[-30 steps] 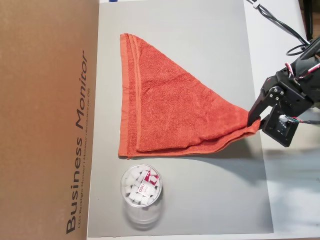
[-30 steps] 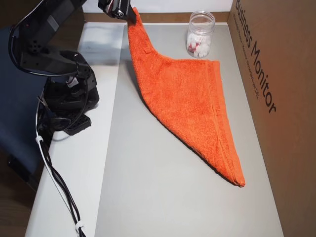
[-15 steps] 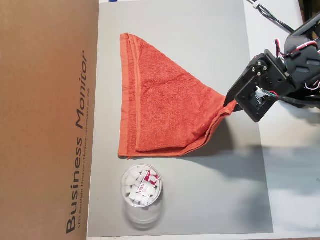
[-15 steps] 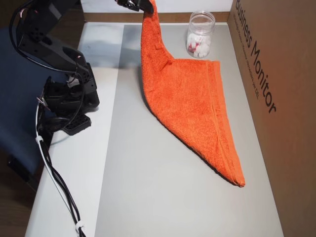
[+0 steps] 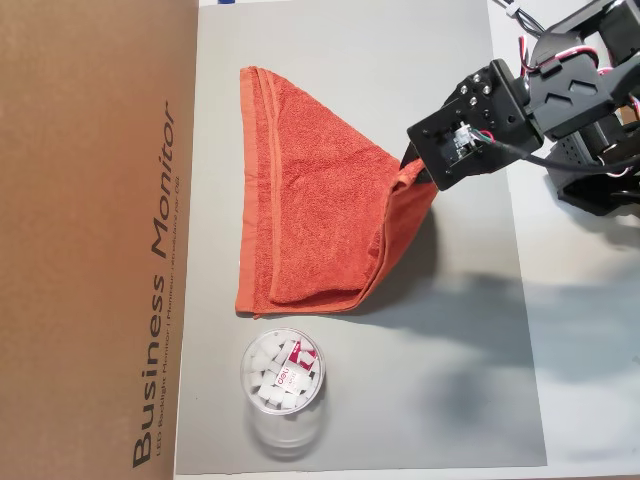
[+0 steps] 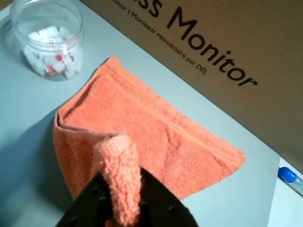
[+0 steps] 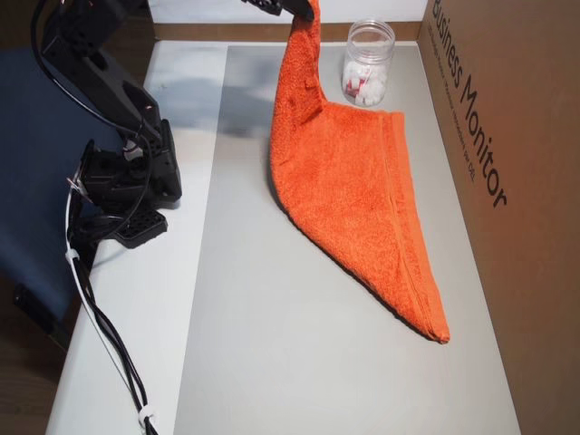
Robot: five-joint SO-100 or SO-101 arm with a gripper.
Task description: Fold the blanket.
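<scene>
Cloth fills my grip: my gripper [image 6: 124,208] is pinched shut on one corner of the blanket [image 5: 320,215], and in the wrist view a roll of orange-red terry stands up between my two black fingers [image 6: 92,201]. That corner hangs lifted off the grey mat [image 5: 440,380] while the rest of the blanket lies flat on it, folded into a rough triangle with its flat woven band [image 5: 262,190] running along the edge nearest the cardboard box [image 5: 95,240]. In an overhead view the raised part climbs as a steep sheet from the mat up to my gripper [image 7: 304,11] at the top edge of the picture, and the blanket's far point [image 7: 437,328] rests low on the mat, close to the box. The box, printed "Business Monitor", stands as a wall right along one side of the mat, just beside the banded edge. A clear plastic jar [image 5: 283,385] holding small white pieces and a bit of red stands on the mat near the blanket's corner, apart from the cloth. My arm's base [image 7: 127,186] sits on the white table [image 7: 136,344] beside the mat, with black cables [image 7: 104,344] trailing off it. A blue cap [image 6: 287,175] shows at the wrist view's right edge.
</scene>
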